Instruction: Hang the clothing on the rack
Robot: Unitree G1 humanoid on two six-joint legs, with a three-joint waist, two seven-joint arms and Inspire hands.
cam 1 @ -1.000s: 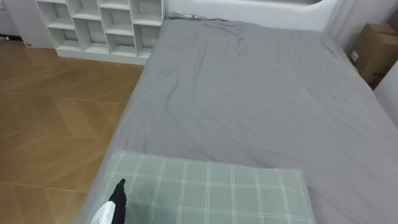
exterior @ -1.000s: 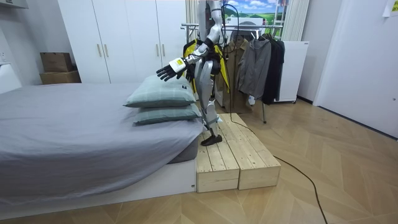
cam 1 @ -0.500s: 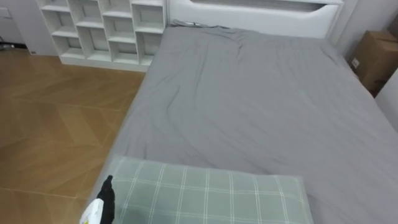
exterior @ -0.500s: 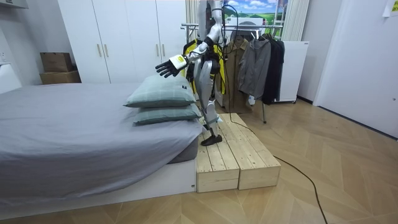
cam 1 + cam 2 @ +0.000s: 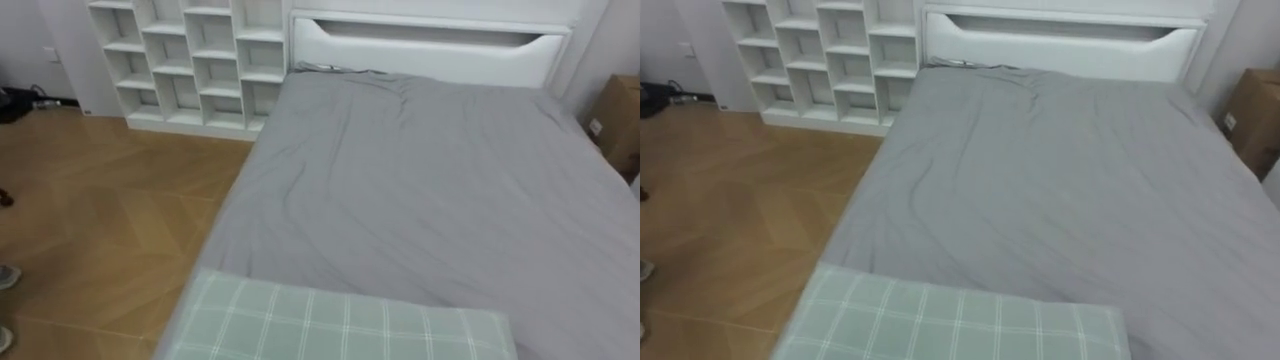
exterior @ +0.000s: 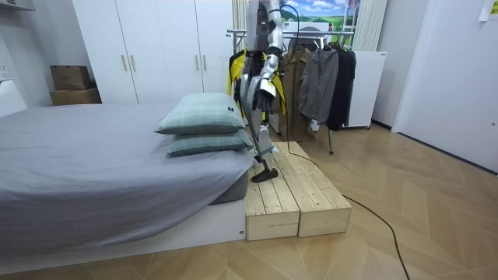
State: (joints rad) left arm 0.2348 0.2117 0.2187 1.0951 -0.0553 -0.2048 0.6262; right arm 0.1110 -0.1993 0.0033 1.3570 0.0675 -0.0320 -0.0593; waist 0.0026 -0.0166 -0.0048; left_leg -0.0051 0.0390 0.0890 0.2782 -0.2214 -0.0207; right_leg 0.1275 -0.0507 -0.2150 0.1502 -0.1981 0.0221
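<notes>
Robot stands on a low wooden platform (image 6: 292, 194) at the pillow end of the bed (image 5: 420, 190), body turned toward the bed. In the room view its left hand (image 6: 264, 91) hangs down beside the torso, above the platform & just off the pillows; can't tell how far the fingers are open or whether they hold anything, too small to read. Clothes (image 6: 319, 82) hang on a rack (image 6: 311, 31) right behind the robot, toward the room view's right: a grey jacket, a dark garment next to it, plus a yellow piece (image 6: 236, 66) on the bed side of the robot. From the head camera: a green checked pillow (image 5: 330, 325) sits at the near edge w/ the grey sheet stretching away beyond it, lightly creased, up to a white board (image 5: 430, 45) at the far end. In the room view that pillow lies stacked on a second pillow (image 6: 208, 143). White cubby shelf (image 5: 190, 60) stands beyond the wood floor (image 5: 100, 220), to the left of the bed's far end. Cardboard box (image 5: 620, 120) at the right edge, near the bed's far corner. White wardrobe (image 6: 156, 47) lines the back wall in the room view, behind the bed.
</notes>
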